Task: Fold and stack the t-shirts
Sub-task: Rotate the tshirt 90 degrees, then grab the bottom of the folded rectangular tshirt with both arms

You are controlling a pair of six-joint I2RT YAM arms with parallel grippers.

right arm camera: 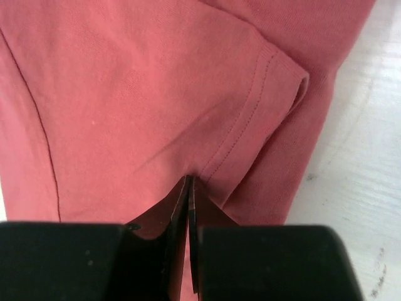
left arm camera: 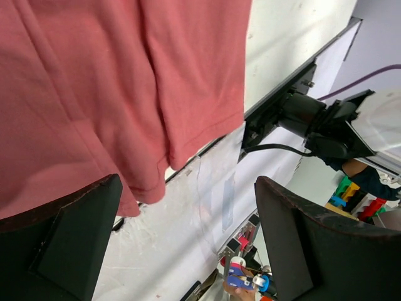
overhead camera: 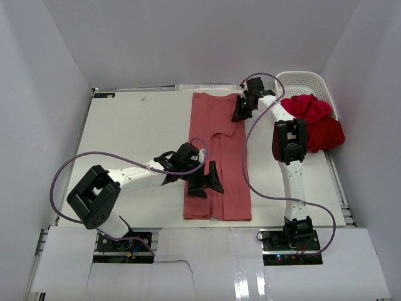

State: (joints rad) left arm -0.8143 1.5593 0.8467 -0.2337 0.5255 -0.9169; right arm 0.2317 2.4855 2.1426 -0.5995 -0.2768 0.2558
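white table carries the salmon t-shirt, a soft matte knit with its sides apparently folded in to a long strip; cross folds look not yet done. right hand is shut and empty against its stitched sleeve hem. left hand hovers wide, empty. crimson t-shirt and darker red t-shirt lie crumpled by the lattice basket.

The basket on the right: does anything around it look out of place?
Yes. The crimson shirt hangs crumpled over the near rim of the white basket, and the darker red shirt lies bunched beside it.
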